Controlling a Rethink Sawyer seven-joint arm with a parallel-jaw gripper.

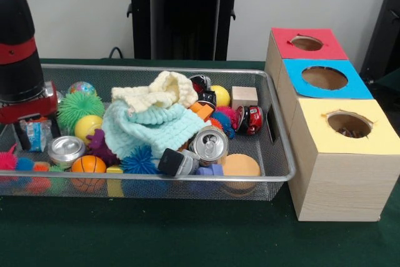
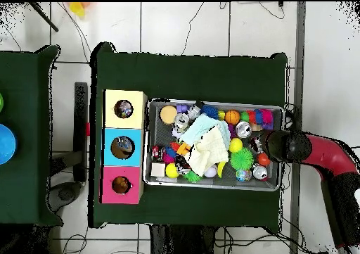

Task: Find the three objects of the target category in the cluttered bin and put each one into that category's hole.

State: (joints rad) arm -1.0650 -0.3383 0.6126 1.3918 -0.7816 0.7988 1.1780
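Note:
The wire-mesh bin (image 1: 187, 178) is full of toys; it also shows in the overhead view (image 2: 211, 186). My gripper (image 1: 34, 134) is lowered into its left end in the front view. It is shut on a small light-blue and white packet (image 1: 38, 134), which stands upright between the fingers. In the overhead view the gripper (image 2: 264, 150) is at the bin's right end. The two white dotted wrappers do not show in the bin. The boxes beside the bin have red (image 1: 284, 51), blue (image 1: 359, 89) and yellow (image 1: 375, 136) tops, each with a hole.
A mint waffle cloth (image 1: 147, 129) and a cream waffle cloth (image 1: 159, 92) lie piled in the bin's middle. Around them are two cans (image 1: 209, 144), spiky balls (image 1: 78, 105), a small basketball (image 1: 88, 165) and a wooden cube (image 1: 244, 97). Something lies inside the yellow hole (image 1: 347, 130).

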